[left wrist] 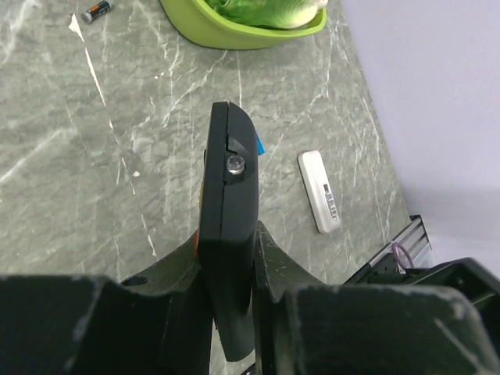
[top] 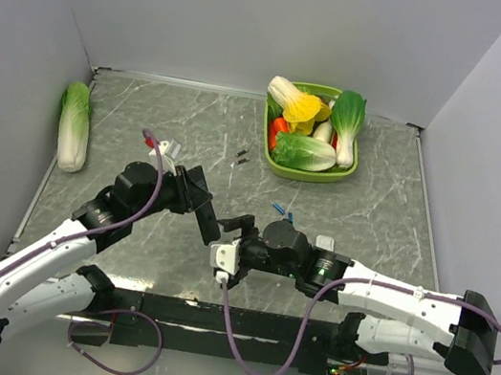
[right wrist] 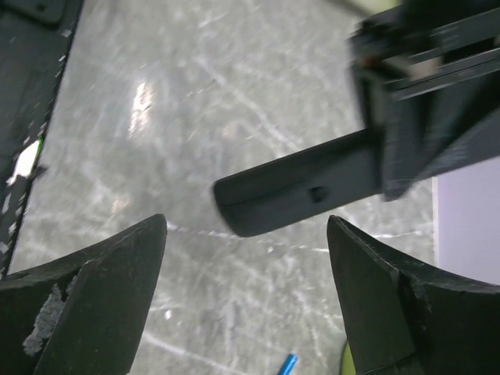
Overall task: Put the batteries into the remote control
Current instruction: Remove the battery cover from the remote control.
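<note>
While left pincer (left wrist: 228,262) clamps remote control (left wrist: 230,180), right pincer (right wrist: 246,230) spread nearby

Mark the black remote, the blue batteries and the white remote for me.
black remote (left wrist: 230,203): left wrist view, on the middle of its narrow side edge.
blue batteries (top: 278,207): top external view, on the left one of the pair.
white remote (left wrist: 319,191): left wrist view, on the middle of its face.

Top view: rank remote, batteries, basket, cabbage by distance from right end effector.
1. remote control, beside the right end effector.
2. batteries, just beyond it.
3. basket, back right.
4. cabbage, left wall.
</note>
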### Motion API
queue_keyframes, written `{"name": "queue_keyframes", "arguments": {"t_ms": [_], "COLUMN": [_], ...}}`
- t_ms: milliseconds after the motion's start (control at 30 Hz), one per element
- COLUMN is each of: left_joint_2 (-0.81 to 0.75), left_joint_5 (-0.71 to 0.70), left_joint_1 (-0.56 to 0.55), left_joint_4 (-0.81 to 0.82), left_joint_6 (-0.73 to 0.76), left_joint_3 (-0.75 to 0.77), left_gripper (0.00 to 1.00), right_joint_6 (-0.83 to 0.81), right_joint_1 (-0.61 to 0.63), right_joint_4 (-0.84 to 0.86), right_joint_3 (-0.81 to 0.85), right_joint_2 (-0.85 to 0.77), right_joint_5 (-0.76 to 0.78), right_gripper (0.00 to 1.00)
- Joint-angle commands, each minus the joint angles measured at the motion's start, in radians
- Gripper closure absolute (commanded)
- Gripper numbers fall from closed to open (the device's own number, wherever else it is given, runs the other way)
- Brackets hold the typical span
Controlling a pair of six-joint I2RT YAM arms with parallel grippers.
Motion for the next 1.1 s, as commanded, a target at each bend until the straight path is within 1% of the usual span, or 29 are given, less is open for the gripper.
{"name": "queue_keyframes", "arguments": {"t_ms": [0, 433, 833, 1067], "left_joint_2": [-0.010, -0.035, -0.028, -0.022], "left_joint_5": [0.036, 0.077, 0.099, 0.105], "left_joint_1": [-0.002, -0.002, -0.002, -0.002], "left_joint_4": [0.024, 0.017, 0.032, 0.026], "left_joint_6": [-0.028, -0.044, -0.065, -0.068], "left_joint_3": [0.028, 0.031, 0.039, 0.044], "left_gripper": [0.99, 0.99, 0.99, 0.99], "right_joint_6": [-0.033, -0.058, -0.065, -0.070], "right_joint_1": [-0.003, -0.007, -0.003, -0.006], "right_joint_4": [0.056, 0.084, 0.093, 0.101], "right_joint_3": [0.003, 0.039, 0.047, 0.044], "right_joint_2": [0.028, 0.099, 0.120, 0.126], "right_joint_5": [0.033, 0.038, 0.032, 0.027], "right_gripper": [0.07, 0.02, 0.01, 0.03]}}
